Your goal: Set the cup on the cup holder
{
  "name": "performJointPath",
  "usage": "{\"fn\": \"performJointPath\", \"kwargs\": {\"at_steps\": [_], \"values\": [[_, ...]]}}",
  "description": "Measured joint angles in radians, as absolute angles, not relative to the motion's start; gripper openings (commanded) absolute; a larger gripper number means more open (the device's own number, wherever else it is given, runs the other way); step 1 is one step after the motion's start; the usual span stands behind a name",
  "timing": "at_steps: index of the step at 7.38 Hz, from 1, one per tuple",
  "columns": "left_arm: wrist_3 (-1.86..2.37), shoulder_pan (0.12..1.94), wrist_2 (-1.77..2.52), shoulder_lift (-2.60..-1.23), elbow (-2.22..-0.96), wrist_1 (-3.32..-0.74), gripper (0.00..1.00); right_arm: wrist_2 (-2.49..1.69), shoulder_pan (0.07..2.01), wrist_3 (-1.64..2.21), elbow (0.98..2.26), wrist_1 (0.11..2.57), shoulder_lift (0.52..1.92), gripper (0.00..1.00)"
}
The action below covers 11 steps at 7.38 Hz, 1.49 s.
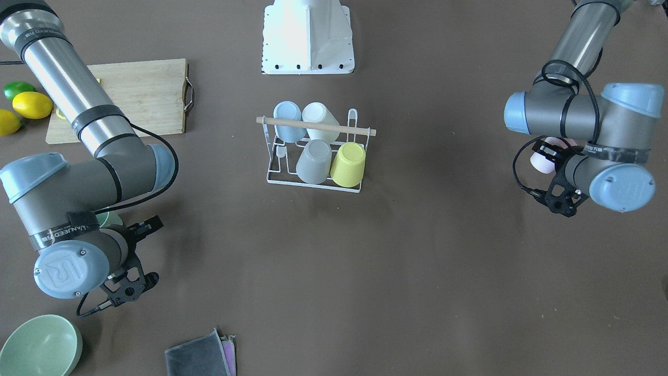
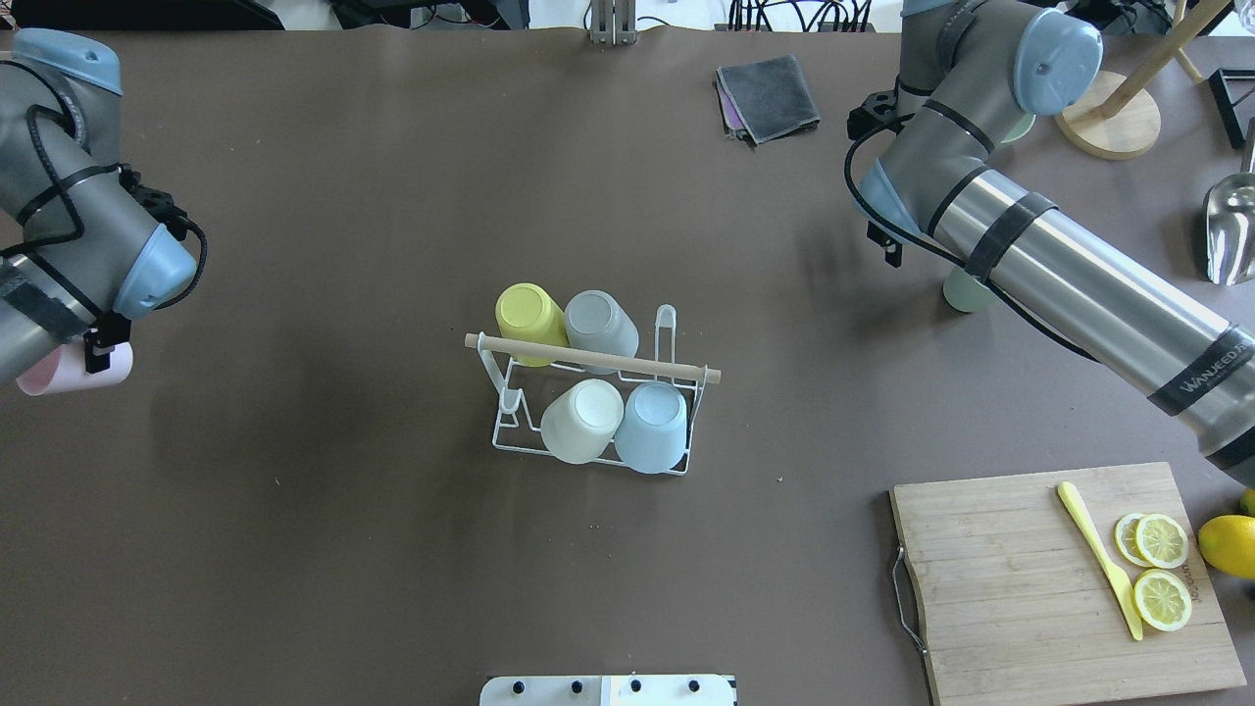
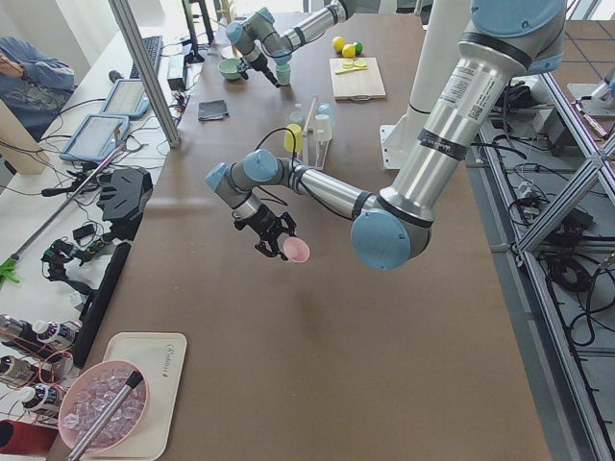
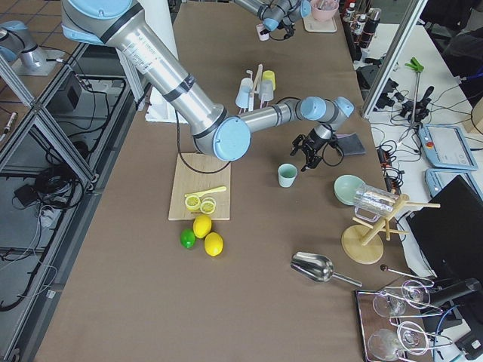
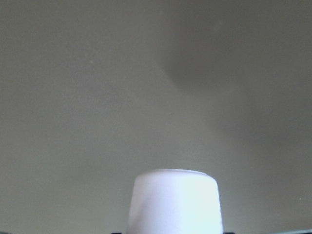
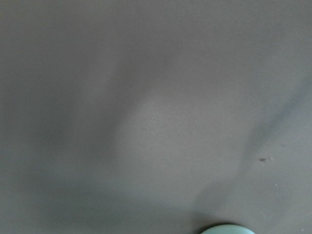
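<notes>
The cup holder (image 2: 588,446) (image 1: 313,180) is a white wire rack with a wooden rod across the top, at the table's middle. It holds a yellow cup (image 2: 527,312), a grey cup (image 2: 600,322), a white cup (image 2: 580,422) and a light blue cup (image 2: 652,427), all upended. My left gripper (image 2: 86,365) is shut on a pink cup (image 2: 61,374) (image 5: 173,202), held on its side above the table, far to the left of the rack. My right gripper (image 2: 888,247) looks open and empty beside a pale green cup (image 2: 969,292) (image 4: 287,175) standing on the table.
A wooden cutting board (image 2: 1020,579) carries lemon slices (image 2: 1162,569) and a yellow knife (image 2: 1098,559). Whole lemons (image 1: 31,104) and a lime (image 1: 18,90) lie beside it. Folded cloths (image 2: 770,96), a green bowl (image 1: 39,345), a metal scoop (image 2: 1230,230) and a wooden stand (image 2: 1113,123) sit along the far edge.
</notes>
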State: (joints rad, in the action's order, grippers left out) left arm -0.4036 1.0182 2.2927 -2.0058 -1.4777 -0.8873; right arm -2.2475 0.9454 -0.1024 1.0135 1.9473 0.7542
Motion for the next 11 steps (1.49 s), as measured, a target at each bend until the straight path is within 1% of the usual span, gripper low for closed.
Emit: {"fn": "performJointPath", "kwargs": {"at_steps": [2, 3, 4, 6, 8, 9, 11], "values": [[-0.335, 1.037, 2.446, -1.852, -1.671, -1.176, 0.60, -2.227, 0.931, -0.177, 1.012, 1.960, 0.756, 1.00], [-0.263, 1.042, 2.509, -1.772, -1.753, -1.347, 0.60, -2.202, 0.928, -0.233, 1.012, 1.965, 0.756, 1.00], [-0.141, 1.044, 2.561, -1.711, -1.805, -1.558, 0.60, -2.173, 0.927, -0.288, 1.011, 1.967, 0.757, 1.00], [0.204, 1.029, 2.551, -1.648, -1.840, -2.049, 0.60, -2.125, 0.921, -0.364, 1.005, 1.980, 0.757, 1.00], [0.498, 0.910, 2.266, -1.625, -1.850, -2.533, 0.60, -2.104, 0.902, -0.395, 0.980, 1.998, 0.757, 1.00], [0.578, 0.812, 2.078, -1.594, -1.872, -2.714, 0.60, -2.092, 0.892, -0.408, 0.974, 2.012, 0.756, 1.00], [0.623, 0.657, 1.809, -1.509, -1.953, -2.932, 0.58, -2.069, 0.883, -0.445, 0.967, 2.049, 0.752, 1.00]]}}
